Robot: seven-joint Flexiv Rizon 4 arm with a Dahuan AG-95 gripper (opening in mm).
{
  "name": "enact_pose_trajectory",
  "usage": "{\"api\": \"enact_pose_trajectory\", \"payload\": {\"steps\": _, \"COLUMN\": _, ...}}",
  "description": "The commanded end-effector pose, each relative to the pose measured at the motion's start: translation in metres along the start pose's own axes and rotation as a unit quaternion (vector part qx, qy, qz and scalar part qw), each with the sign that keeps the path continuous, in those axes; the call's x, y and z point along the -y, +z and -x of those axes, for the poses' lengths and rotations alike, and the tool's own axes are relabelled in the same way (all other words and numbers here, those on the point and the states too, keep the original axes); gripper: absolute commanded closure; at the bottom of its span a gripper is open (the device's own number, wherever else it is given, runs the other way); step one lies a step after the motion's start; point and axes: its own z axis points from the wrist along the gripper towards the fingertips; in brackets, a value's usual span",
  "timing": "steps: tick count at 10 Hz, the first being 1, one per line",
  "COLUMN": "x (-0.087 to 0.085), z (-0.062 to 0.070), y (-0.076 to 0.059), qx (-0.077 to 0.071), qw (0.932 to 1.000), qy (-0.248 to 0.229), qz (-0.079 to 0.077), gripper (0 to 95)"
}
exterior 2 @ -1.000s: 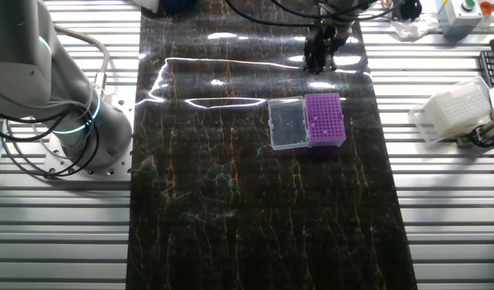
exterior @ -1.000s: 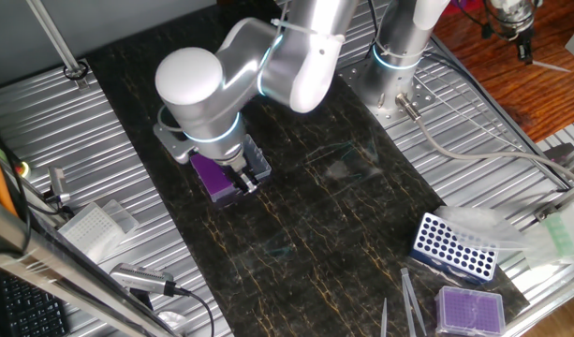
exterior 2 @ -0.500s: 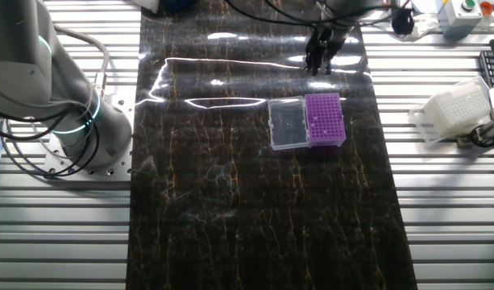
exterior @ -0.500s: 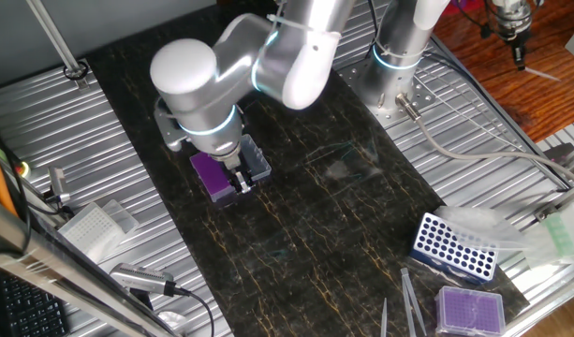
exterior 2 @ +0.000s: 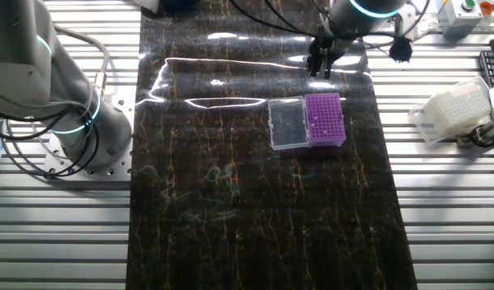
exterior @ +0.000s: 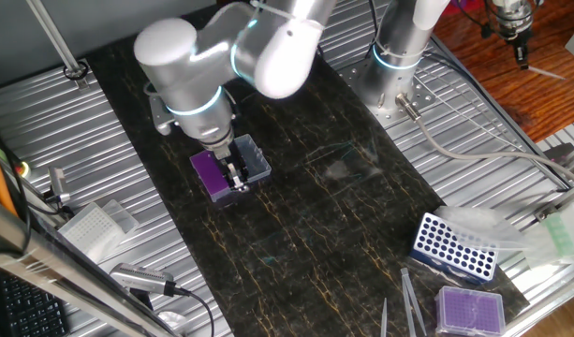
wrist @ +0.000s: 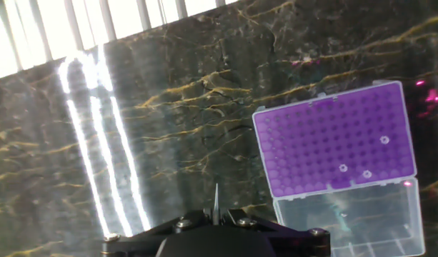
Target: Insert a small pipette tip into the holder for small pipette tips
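Observation:
The holder for small pipette tips is a deep-purple rack (wrist: 333,139) with a fine hole grid, and its clear lid (wrist: 351,218) lies open beside it. It also shows in one fixed view (exterior: 212,174) and the other fixed view (exterior 2: 325,119). My gripper (wrist: 216,213) is shut on the small pipette tip (wrist: 216,194), a thin clear needle sticking out between the jaws. The tip points at the dark mat to the left of the rack. In the fixed views the gripper (exterior: 234,178) (exterior 2: 320,69) hovers above the mat just beside the rack.
A blue-and-white rack (exterior: 452,248) and a paler lilac rack (exterior: 470,310) stand at the mat's far corner, with long tips (exterior: 408,300) beside them. A white tip box (exterior 2: 456,109) sits on the metal slats. A second arm's base (exterior 2: 65,113) stands beside the mat.
The arm's elbow has swung up and to the left in one fixed view. The gripper has turned slightly in place, still holding the tip. The rack has not moved.

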Motion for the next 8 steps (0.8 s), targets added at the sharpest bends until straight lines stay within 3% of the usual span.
{"api": "enact_pose_trajectory", "payload": {"steps": 1, "x": -0.002, "z": -0.003, "y": -0.005, "qx": -0.013, "qw": 0.9995, "qy": 0.009, "qz": 0.027, "gripper": 95.0}}
{"api": "enact_pose_trajectory", "payload": {"steps": 3, "x": -0.004, "z": -0.005, "y": -0.009, "qx": -0.021, "qw": 0.9994, "qy": 0.009, "qz": 0.027, "gripper": 95.0}}
{"api": "enact_pose_trajectory", "payload": {"steps": 8, "x": -0.003, "z": -0.016, "y": -0.024, "qx": -0.062, "qw": 0.9960, "qy": 0.006, "qz": 0.064, "gripper": 95.0}}
